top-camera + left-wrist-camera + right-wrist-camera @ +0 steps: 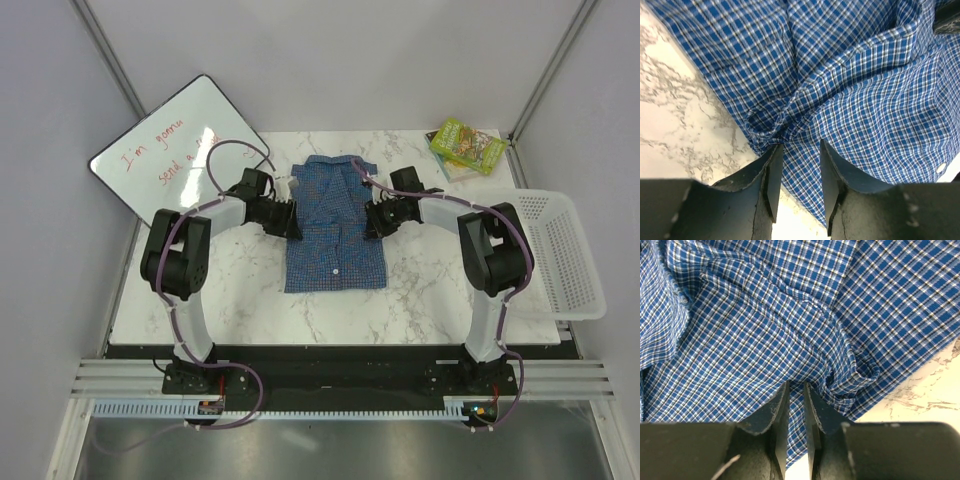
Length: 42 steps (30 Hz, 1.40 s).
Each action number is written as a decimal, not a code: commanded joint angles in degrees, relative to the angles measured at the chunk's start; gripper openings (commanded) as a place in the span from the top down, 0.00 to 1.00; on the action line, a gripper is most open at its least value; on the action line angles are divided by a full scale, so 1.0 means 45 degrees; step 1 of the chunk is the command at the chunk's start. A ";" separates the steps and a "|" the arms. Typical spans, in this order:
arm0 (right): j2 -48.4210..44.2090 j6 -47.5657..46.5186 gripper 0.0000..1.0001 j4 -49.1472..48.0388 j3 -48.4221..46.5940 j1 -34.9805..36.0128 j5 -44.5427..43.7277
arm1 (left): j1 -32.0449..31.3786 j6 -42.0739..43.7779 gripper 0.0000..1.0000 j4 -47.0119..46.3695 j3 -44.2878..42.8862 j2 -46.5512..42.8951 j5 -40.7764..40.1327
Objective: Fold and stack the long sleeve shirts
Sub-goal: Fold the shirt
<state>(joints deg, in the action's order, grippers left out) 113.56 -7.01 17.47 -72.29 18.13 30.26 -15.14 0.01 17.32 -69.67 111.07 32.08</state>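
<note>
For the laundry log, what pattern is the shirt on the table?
The shirt is blue-and-white checked, clearest from the left wrist.

Top view:
- You could not see either set of fingertips. The left end effector (288, 213) and the right end effector (376, 214) hid them under their own wrists at the edges of the shirt (335, 245).
- The sleeves were hidden in the fold.
- The cable (225, 150) crossed the red writing on the whiteboard (165, 150), and its last words were unreadable.
- The lettering on the book (467, 145) was too small for you to read.

Left wrist view:
- The shirt ran off the top and right edges.
- You could not tell whether the fingers (772, 175) pressed the cloth.
- A dark shape (947, 20) was cut off at the top-right corner.

Right wrist view:
- The shirt was cropped at the top and on both sides.
</note>
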 commanded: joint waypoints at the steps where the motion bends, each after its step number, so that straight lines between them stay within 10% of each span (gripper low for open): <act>1: -0.0370 -0.0358 0.74 0.0588 -0.0164 0.0014 0.0517 | 0.0258 0.0287 0.54 0.0293 -0.0066 -0.0518 0.0936; 6: -0.2186 0.0868 0.70 0.0435 -0.0420 0.0092 0.1945 | 0.0065 0.1885 0.43 -0.1501 0.2231 -0.4868 0.1761; 19: -0.0630 0.2631 0.73 -0.2027 -0.0848 0.2103 0.2748 | -0.4973 1.1969 0.31 -0.4921 1.0225 -1.1476 -0.3063; 29: 0.1678 0.1654 0.75 -0.1735 -0.1240 0.2104 0.2261 | -0.8313 1.3159 0.28 -0.9489 1.2082 -0.9450 -0.5974; 42: 0.2108 0.1654 0.77 -0.1774 -0.0713 0.2104 0.2396 | -0.9117 1.4138 0.32 -1.2794 1.1127 -0.5425 -0.7577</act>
<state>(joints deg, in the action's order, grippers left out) 120.92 2.26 9.63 -76.90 27.53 42.85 -55.86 60.18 -35.29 -18.57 83.07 1.10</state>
